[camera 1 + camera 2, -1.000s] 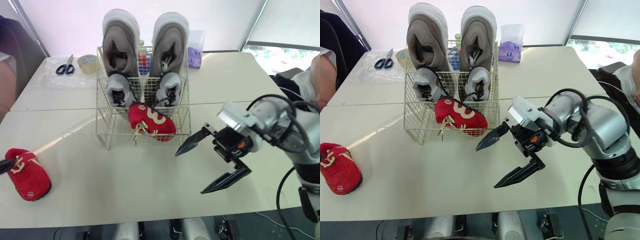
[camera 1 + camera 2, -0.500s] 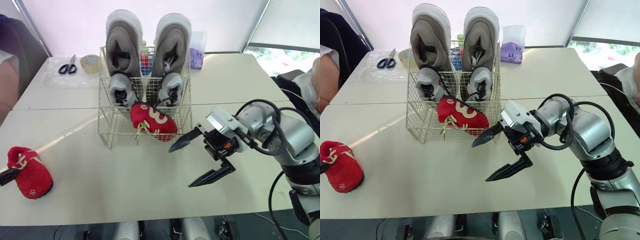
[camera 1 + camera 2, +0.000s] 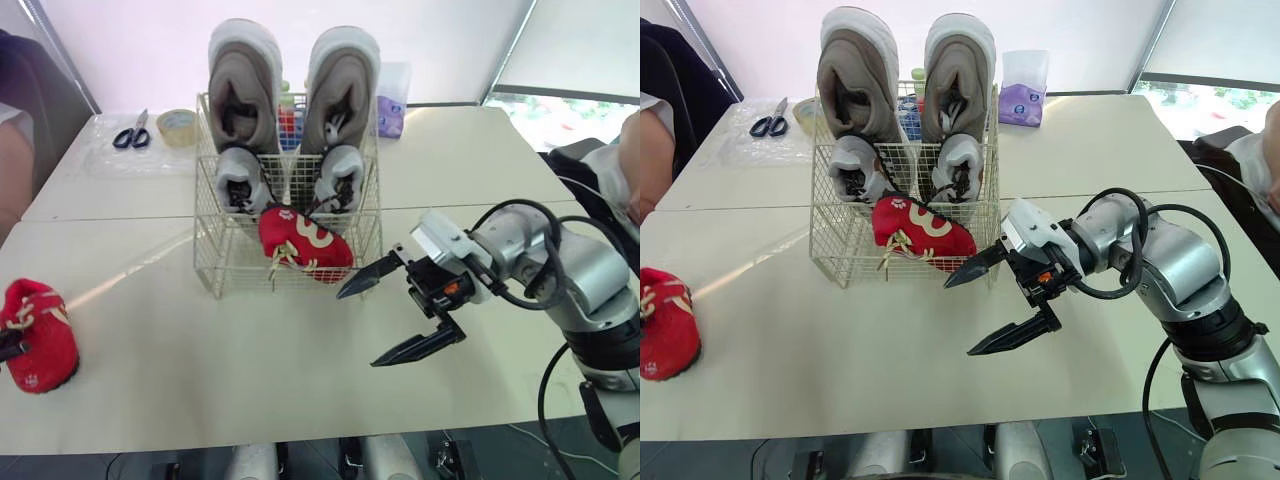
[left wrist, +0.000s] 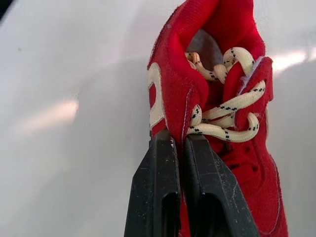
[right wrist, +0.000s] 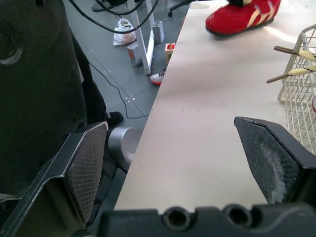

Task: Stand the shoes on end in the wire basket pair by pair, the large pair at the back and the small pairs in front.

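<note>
A wire basket (image 3: 213,268) stands mid-table. Two large grey shoes (image 3: 240,85) stand on end at its back, with a small grey pair (image 3: 240,180) upright in front of them. One small red shoe (image 3: 305,245) lies tilted against the basket's front wall. Its mate, a red shoe (image 3: 38,335) with cream laces, sits at the table's far left. My left gripper (image 4: 180,143) is shut on the upper edge of that shoe (image 4: 217,98). My right gripper (image 3: 358,328) hangs open and empty just right of the basket's front corner.
Scissors (image 3: 131,131) and a tape roll (image 3: 176,125) lie at the back left. A purple tissue pack (image 3: 391,100) stands behind the basket on the right. A person sits at the left edge (image 3: 15,120), and another person's arm shows at the right edge.
My left gripper has shut on the red shoe at the left, and the shoe has turned and shifted left. My right gripper has edged left toward the basket, still open.
</note>
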`<state>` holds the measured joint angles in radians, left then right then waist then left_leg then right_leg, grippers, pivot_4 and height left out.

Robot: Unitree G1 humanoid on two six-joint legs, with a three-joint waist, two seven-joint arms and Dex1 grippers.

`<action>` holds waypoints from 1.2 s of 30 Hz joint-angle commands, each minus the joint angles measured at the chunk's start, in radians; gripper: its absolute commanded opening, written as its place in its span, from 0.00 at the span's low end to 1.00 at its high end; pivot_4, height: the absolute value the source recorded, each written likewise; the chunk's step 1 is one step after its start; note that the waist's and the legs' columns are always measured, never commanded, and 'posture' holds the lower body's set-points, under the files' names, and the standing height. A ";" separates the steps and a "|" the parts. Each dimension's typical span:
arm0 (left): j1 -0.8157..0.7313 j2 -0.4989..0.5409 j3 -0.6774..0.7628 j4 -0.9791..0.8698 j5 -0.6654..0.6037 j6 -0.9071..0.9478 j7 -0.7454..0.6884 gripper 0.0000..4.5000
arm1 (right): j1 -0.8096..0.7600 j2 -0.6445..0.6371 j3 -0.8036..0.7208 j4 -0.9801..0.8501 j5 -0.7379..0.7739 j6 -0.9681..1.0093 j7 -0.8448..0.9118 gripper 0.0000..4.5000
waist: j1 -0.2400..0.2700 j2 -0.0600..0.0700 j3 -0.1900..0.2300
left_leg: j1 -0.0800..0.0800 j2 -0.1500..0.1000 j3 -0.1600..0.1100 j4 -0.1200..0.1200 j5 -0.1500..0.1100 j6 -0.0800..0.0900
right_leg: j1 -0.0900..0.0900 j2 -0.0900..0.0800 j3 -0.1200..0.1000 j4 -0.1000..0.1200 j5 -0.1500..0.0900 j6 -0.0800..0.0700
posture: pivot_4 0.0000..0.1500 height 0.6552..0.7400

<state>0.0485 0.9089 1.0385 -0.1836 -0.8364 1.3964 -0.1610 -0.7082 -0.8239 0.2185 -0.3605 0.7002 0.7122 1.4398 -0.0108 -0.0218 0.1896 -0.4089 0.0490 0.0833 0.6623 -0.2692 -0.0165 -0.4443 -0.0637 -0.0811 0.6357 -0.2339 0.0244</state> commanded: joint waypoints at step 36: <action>-0.092 -0.531 -0.781 -0.703 0.335 -0.910 0.154 0.01 | -0.023 -0.029 -0.323 0.064 0.300 0.344 -0.314 1.00 | 0.026 -0.002 -0.002 | 0.001 0.000 0.001 0.006 0.002 0.006 | 0.007 0.013 0.001 -0.001 0.007 0.010 | 1.00 1.00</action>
<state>-0.0498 0.3846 0.2765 -0.8673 -0.5511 0.5478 0.0034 -0.7058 -0.8524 -0.0899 -0.2939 0.9875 1.0698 1.1233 0.0149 -0.0236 0.1880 -0.4080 0.0496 0.0843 0.6681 -0.2671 -0.0107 -0.4374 -0.0508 -0.0800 0.6343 -0.2267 0.0343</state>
